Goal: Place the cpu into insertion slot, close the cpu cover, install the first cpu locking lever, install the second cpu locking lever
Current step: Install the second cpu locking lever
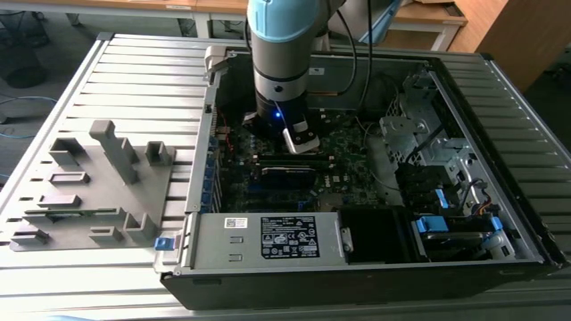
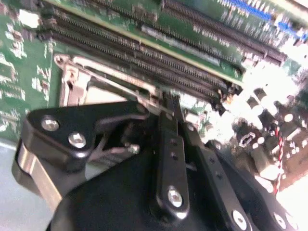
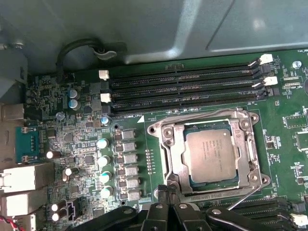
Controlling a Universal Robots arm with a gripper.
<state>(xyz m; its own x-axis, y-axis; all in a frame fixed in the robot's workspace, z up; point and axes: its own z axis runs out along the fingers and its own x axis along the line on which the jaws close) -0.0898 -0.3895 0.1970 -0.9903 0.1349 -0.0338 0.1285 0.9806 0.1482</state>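
In the first wrist view the cpu [image 3: 211, 156], a dull silver square, lies in the insertion slot [image 3: 188, 179]. The silver cpu cover [image 3: 169, 144] lies flat around it, framing the chip in its window. A thin silver locking lever [image 3: 240, 196] runs slantwise along the socket's edge beside my gripper [image 3: 168, 191]. The black fingers stand close together at the socket's corner. In the second wrist view the gripper [image 2: 169, 103] has its tip against a thin silver lever [image 2: 115, 83] running along the cover's rim [image 2: 72, 79]. In the exterior view the gripper [image 1: 301, 142] hangs low over the motherboard.
Long black memory slots [image 3: 183, 89] run beside the socket. Capacitors [image 3: 103, 161] and ports [image 3: 21, 180] crowd the board's other side. The case's walls [image 1: 464, 73] ring the board, with the grey power supply box [image 1: 285, 237] in front. A grey fixture [image 1: 89, 180] sits at the exterior view's left.
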